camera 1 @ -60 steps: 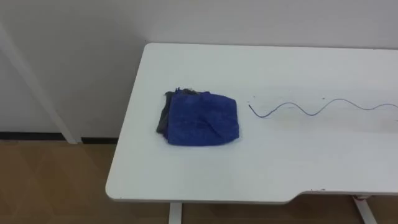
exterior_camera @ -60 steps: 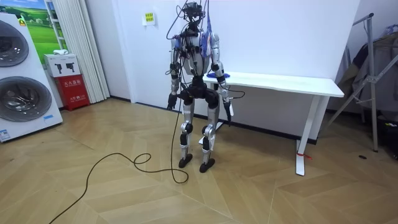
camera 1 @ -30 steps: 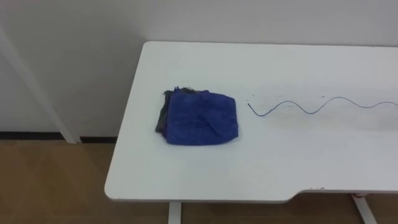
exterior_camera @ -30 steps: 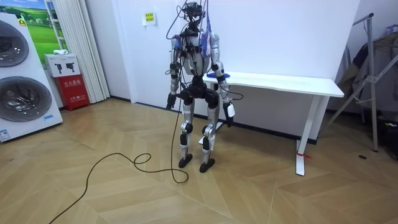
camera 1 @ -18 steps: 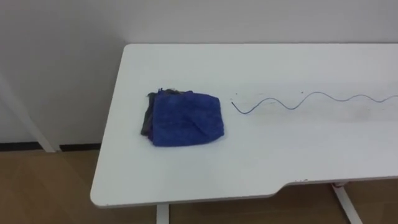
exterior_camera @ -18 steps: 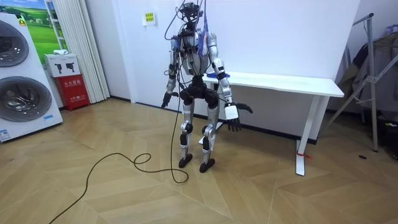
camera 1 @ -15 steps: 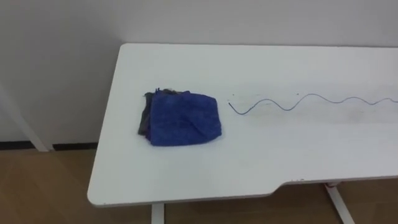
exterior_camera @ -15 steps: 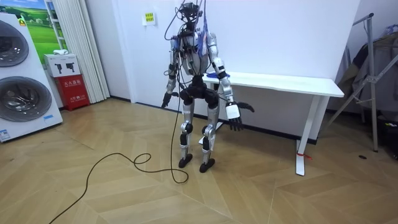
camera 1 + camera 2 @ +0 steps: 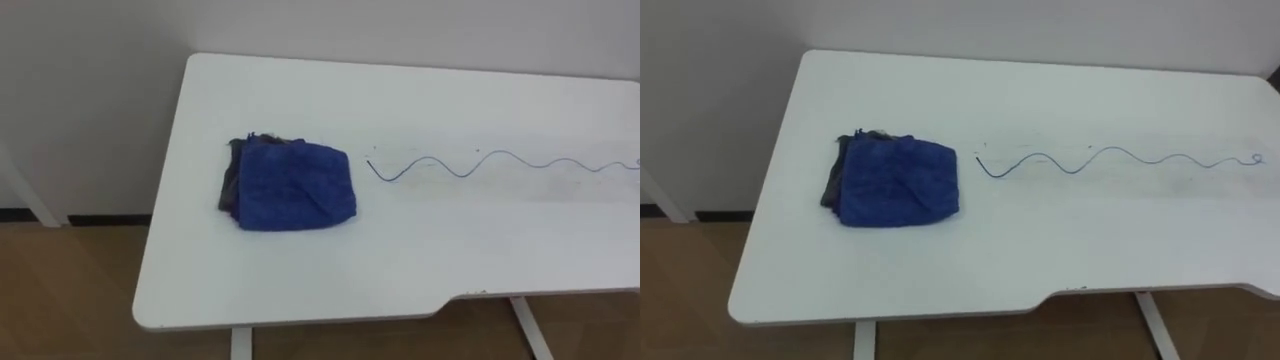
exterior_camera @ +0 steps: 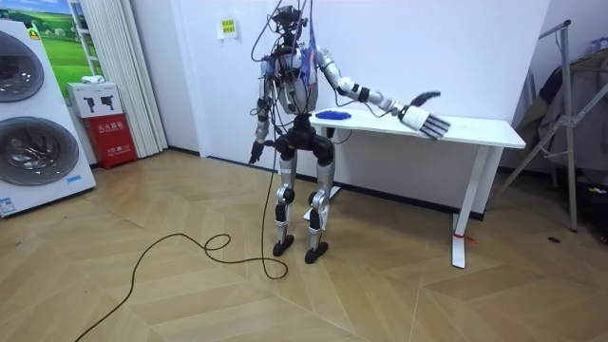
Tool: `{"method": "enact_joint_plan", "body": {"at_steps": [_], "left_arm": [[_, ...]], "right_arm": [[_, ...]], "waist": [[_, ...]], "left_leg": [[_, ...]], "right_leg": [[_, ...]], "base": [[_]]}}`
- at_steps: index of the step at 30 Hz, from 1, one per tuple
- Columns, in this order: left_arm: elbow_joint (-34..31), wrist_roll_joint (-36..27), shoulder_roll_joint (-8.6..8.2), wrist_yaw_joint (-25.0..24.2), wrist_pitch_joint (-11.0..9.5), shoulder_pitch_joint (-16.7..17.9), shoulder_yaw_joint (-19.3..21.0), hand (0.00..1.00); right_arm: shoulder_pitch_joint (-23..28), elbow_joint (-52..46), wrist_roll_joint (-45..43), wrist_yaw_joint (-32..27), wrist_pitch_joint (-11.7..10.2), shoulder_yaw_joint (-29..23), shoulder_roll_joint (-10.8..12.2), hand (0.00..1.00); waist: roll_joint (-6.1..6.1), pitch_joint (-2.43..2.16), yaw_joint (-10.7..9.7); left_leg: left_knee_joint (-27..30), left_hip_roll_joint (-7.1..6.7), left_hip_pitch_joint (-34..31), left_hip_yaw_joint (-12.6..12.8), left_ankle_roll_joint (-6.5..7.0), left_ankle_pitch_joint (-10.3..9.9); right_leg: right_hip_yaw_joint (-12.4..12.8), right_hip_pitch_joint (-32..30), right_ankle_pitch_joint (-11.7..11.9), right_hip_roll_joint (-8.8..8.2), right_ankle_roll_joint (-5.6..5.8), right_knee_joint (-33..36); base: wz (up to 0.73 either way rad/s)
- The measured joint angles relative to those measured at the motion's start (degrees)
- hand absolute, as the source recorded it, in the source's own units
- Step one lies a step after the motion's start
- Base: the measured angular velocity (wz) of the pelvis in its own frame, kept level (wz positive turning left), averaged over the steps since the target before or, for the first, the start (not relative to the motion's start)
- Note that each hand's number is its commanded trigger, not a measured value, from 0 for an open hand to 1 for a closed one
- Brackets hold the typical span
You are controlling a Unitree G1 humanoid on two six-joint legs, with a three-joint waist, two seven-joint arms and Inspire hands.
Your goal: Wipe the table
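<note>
Right hand (image 10: 423, 122) outstretched, fingers spread; left hand (image 10: 255, 152) hangs at hip.

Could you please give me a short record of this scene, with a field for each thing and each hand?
table: white; the robot stands at its end on the room view's left
cloth: blue, folded, lying near the table's left end, untouched
wavy line: dark mark on the tabletop, right of the cloth, just apart from it
right hand: held out above the table, fingers straight, holding nothing
left hand: hangs at the robot's side
</note>
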Motion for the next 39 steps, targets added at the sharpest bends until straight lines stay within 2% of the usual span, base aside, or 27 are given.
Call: {"method": "enact_joint_plan", "body": {"at_steps": [2, 3, 5, 7, 10, 13, 16, 20, 22, 23, 26, 28, 31, 34, 37, 38, 39], "left_arm": [[-0.01, -0.02, -0.02, -0.01, -0.12, -0.16, -1.39, 0.0], [-0.02, -0.01, -0.03, -0.01, -0.1, -0.16, -1.94, 0.0], [-0.07, -0.14, -0.71, -0.08, -0.07, -0.25, -3.49, 0.0], [-0.06, -1.02, -0.86, -0.25, -0.01, -0.15, -5.19, 0.0], [-0.02, -1.11, -0.89, -0.17, 0.04, -0.19, -6.82, 0.0], [-0.14, -1.53, -0.98, -0.15, 0.12, -0.15, -9.16, 0.0], [-0.39, -1.76, -1.07, -0.16, 0.09, -0.41, -10.29, 0.0], [-0.35, -1.58, -0.98, -0.24, -0.23, -0.83, -11.25, 0.0], [-0.35, -0.66, -1.0, -0.43, -0.22, -1.01, -11.41, 0.0], [-0.36, -0.55, -0.99, -0.43, -0.17, -1.17, -11.65, 0.0], [-0.39, -0.51, -0.99, -0.52, 0.08, -1.45, -11.87, 0.0], [-0.41, -0.37, -0.96, -0.58, 0.11, -2.04, -12.47, 0.0], [-0.41, -0.07, -0.65, -0.67, 0.05, -3.05, -14.35, 0.0], [-0.41, -0.09, -0.11, -0.65, -0.06, -4.03, -16.66, 0.0], [-0.43, -0.07, -0.07, -0.41, -0.4, -4.65, -16.88, 0.0], [-0.43, 0.01, 0.08, -0.4, -0.41, -4.15, -16.88, 0.0], [-0.4, 0.03, 0.27, -0.43, -0.45, -4.23, -16.98, 0.0]], "right_arm": [[0.0, -8.5, -6.31, -1.33, -0.35, 2.61, 0.27, 0.0], [0.01, -10.35, -7.72, -1.58, -0.44, 3.35, 0.36, 0.0], [-0.05, -18.76, -13.34, -2.31, -0.47, 6.29, 0.79, 0.0], [-0.07, -25.18, -17.52, -3.11, -0.55, 8.43, 1.32, 0.0], [-0.59, -34.21, -24.88, -3.3, -0.55, 12.12, 1.36, 0.0], [-3.82, -39.77, -29.89, -3.28, -0.68, 16.49, 1.37, 0.0], [-7.54, -41.32, -33.09, -2.89, -1.01, 20.58, 1.39, 0.0], [-9.26, -42.72, -43.59, -0.9, -2.61, 24.5, 1.5, 0.0], [-10.11, -43.31, -46.75, 0.65, -2.68, 25.59, 1.55, 0.0], [-10.9, -44.09, -47.15, 1.24, -2.61, 27.21, 1.65, 0.0], [-11.67, -45.25, -52.38, 4.86, -2.24, 31.45, 2.19, 0.0], [-12.15, -45.82, -54.93, 6.79, -2.28, 34.07, 2.96, 0.0], [-12.43, -45.81, -55.73, 9.38, -2.29, 38.99, 2.94, 0.0], [-13.18, -44.49, -58.23, 10.99, -2.33, 44.63, 2.94, 0.0], [-13.12, -43.51, -60.48, 12.97, -2.25, 48.41, 3.07, 0.0], [-13.17, -43.29, -62.34, 13.7, -2.28, 50.15, 3.43, 0.0], [-13.12, -42.94, -63.28, 13.98, -2.31, 50.86, 4.03, 0.0]], "waist": [[0.49, 0.29, 0.69], [0.09, 0.28, 0.89], [0.83, 0.42, 1.51], [0.97, 0.52, 1.58], [1.18, 0.56, 3.01], [1.26, 0.65, 3.98], [1.19, 0.65, 5.64], [1.54, 0.85, 7.29], [1.69, 0.78, 7.98], [1.89, 0.87, 9.09], [1.99, 0.89, 10.11], [1.95, 0.81, 10.76], [1.84, 0.72, 12.17], [1.61, 0.61, 12.41], [1.19, 0.45, 13.55], [0.54, 0.65, 14.2], [-0.56, 1.25, 14.02]], "left_leg": [[-0.02, 0.02, -0.02, 0.13, -0.04, 0.04], [-0.03, 0.06, -0.02, 0.22, -0.05, 0.05], [-0.04, 0.13, -0.12, 0.54, -0.08, 0.07], [-0.05, 0.15, -0.15, 0.53, -0.1, 0.08], [-0.05, 0.19, -0.17, 0.45, -0.15, 0.12], [-0.03, 0.24, -0.24, 0.21, -0.15, 0.12], [-0.03, 0.23, -0.2, -0.17, -0.15, 0.12], [0.0, 0.11, -0.52, -2.11, -0.15, 0.12], [0.11, 0.09, -1.11, -2.68, -0.15, 0.14], [0.1, 0.11, -1.13, -2.76, -0.18, 0.15], [-0.01, 0.22, -1.26, -2.98, -0.34, 0.25], [-0.01, 0.2, -1.48, -3.21, -0.36, 0.26], [-0.01, 0.19, -1.38, -4.33, -0.53, 0.38], [0.0, 0.24, -0.75, -5.06, -0.54, 0.39], [0.07, 0.29, 0.4, -6.0, -0.54, 0.39], [2.19, -0.24, -0.32, -5.66, -0.56, 0.37], [6.34, -0.85, -2.17, -5.38, -0.82, 0.23]], "right_leg": [[0.23, -0.21, 0.07, 0.07, -0.07, 0.06], [0.27, -0.27, 0.08, 0.11, -0.09, 0.07], [0.35, -0.42, 0.11, 0.12, -0.13, 0.06], [0.31, -0.46, 0.11, 0.13, -0.13, 0.07], [-0.11, -0.36, 0.11, 0.11, -0.13, 0.09], [-0.65, -0.29, 0.11, 0.05, -0.13, 0.03], [-0.97, -0.2, 0.11, 0.02, -0.13, 0.01], [-2.55, 0.27, 0.11, -0.1, -0.13, -0.06], [-3.5, -0.22, 0.11, -0.22, -0.13, -0.08], [-3.49, -0.37, 0.11, -0.14, -0.13, -0.12], [-3.56, -0.35, 0.11, 0.0, -0.13, -0.37], [-3.79, -0.24, 0.11, 0.02, -0.13, -0.96], [-3.79, -0.09, 0.12, 0.09, -0.14, -0.94], [-3.63, 0.79, 0.12, 0.18, -0.15, -0.91], [-3.66, 1.73, 0.12, 0.26, -0.16, -0.74], [-3.28, 2.84, 0.36, -0.66, -0.54, -1.3], [-1.65, 3.97, 0.61, -1.67, -0.83, -2.27]], "base": [[-0.08], [-0.08], [-0.04], [0.0], [0.01], [0.05], [0.06], [0.22], [0.13], [0.0], [0.04], [0.05], [0.04], [0.12], [0.02], [0.03], [0.33]]}}
